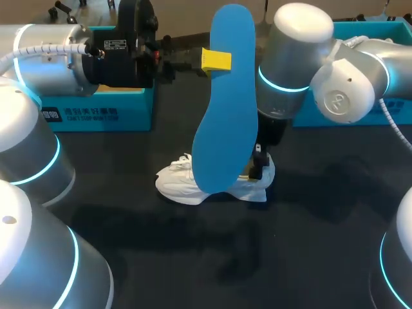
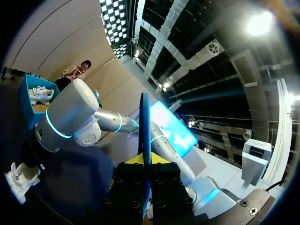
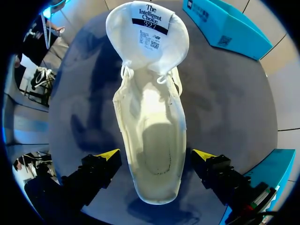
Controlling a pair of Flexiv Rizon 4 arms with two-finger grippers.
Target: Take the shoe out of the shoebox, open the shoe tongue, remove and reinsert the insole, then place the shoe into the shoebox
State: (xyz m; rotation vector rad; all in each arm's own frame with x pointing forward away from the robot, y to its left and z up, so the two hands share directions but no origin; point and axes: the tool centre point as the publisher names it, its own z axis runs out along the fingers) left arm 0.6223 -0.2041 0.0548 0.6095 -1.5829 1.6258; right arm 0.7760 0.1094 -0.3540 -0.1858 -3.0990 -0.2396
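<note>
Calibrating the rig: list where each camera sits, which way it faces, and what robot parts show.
Head view: above and behind, looking down on the table; shows left arm, right arm, left pincer holding the insole upright.
Left wrist view: on that wrist, looking along the left pincer past the edge-on insole toward the right arm.
Right wrist view: on that wrist, looking down into the shoe between the open right pincer tips.
Shared: all three show the shoe.
</note>
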